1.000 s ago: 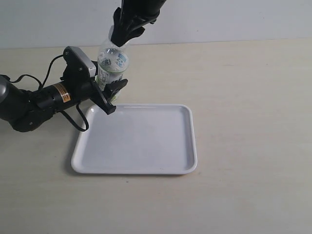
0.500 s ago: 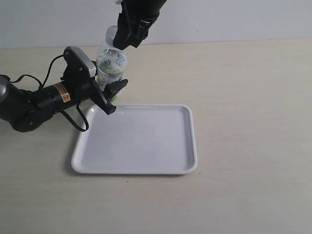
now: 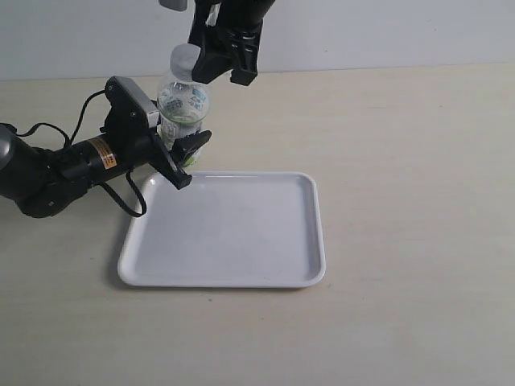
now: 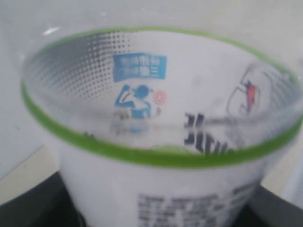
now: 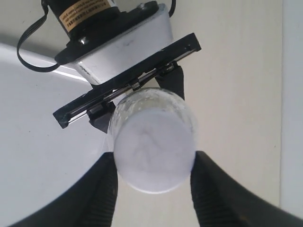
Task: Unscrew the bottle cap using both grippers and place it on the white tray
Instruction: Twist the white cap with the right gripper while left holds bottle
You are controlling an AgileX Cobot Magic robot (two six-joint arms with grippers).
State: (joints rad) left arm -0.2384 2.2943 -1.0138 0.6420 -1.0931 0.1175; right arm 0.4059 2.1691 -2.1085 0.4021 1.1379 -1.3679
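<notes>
The clear bottle [image 3: 184, 104] with its white-and-green label [image 4: 156, 189] leans in the air just behind the white tray [image 3: 241, 233]. My left gripper [image 3: 189, 159] is shut on the bottle's lower body, and the label fills the left wrist view. The white bottle cap [image 3: 183, 58] sits on the neck. My right gripper [image 5: 152, 163] comes down from above. In its wrist view the cap [image 5: 154, 151] lies between the two black fingers [image 5: 102, 189], whose pads meet its sides.
The left arm [image 3: 48, 173] lies low on the table at the left, and its black cable [image 3: 121, 197] loops beside the tray's far left corner. A pale wall runs along the back. Bare table lies to the tray's right and front.
The right gripper has turned about the cap, so both its fingers now show side by side in the exterior view. The bottle and the left gripper have stayed put.
</notes>
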